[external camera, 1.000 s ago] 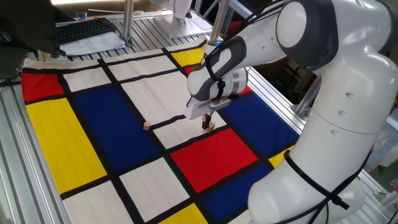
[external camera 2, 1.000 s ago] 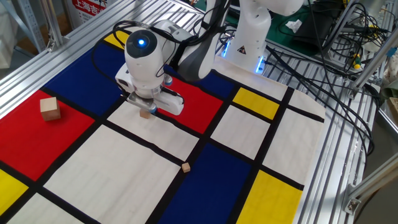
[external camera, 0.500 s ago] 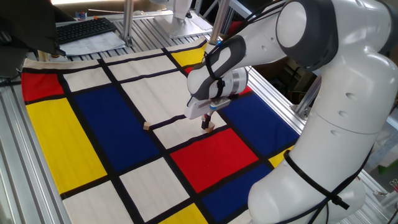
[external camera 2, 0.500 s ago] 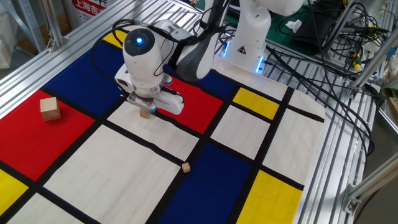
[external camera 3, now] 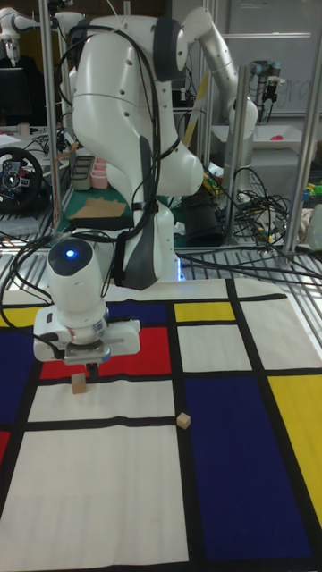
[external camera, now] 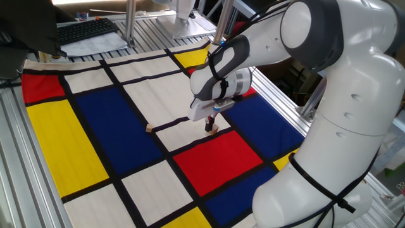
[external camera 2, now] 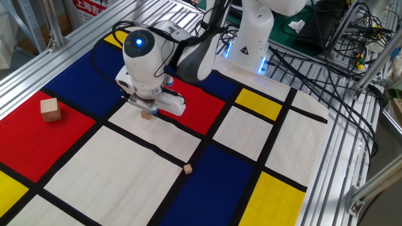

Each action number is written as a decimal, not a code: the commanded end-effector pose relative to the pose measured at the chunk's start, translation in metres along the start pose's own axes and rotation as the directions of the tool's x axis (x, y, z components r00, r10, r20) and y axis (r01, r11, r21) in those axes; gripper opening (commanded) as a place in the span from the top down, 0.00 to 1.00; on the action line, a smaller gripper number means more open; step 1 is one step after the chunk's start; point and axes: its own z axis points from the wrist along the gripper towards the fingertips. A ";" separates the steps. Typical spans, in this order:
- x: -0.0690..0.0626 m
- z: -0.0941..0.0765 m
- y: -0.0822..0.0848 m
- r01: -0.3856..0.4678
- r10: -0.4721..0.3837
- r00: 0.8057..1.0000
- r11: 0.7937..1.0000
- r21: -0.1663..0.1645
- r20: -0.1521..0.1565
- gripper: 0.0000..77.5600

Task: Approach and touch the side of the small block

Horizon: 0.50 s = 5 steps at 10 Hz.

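The small block [external camera: 215,130] is a light-tan wooden cube on a white panel of the coloured mat, beside a black line. It also shows under the wrist in the other fixed view [external camera 2: 146,115] and in the tall view [external camera 3: 80,385]. My gripper [external camera: 209,126] points straight down, its dark fingers held together and shut. The tips are a little above the mat, right against the block's side, and I see no gap between them. The white hand [external camera 2: 151,94] hides the fingertips from that side.
A larger pale wooden cube [external camera 2: 50,109] stands on a red panel far to one side. A tiny wooden chip [external camera 2: 187,168] lies on a black line near a blue panel [external camera: 149,128]. Aluminium rails [external camera 2: 342,157] and cables border the mat. The arm's base [external camera 2: 251,37] stands at the mat's edge.
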 end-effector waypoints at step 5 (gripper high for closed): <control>0.001 0.017 0.009 0.011 -0.011 1.000 1.000 0.007 0.009 1.00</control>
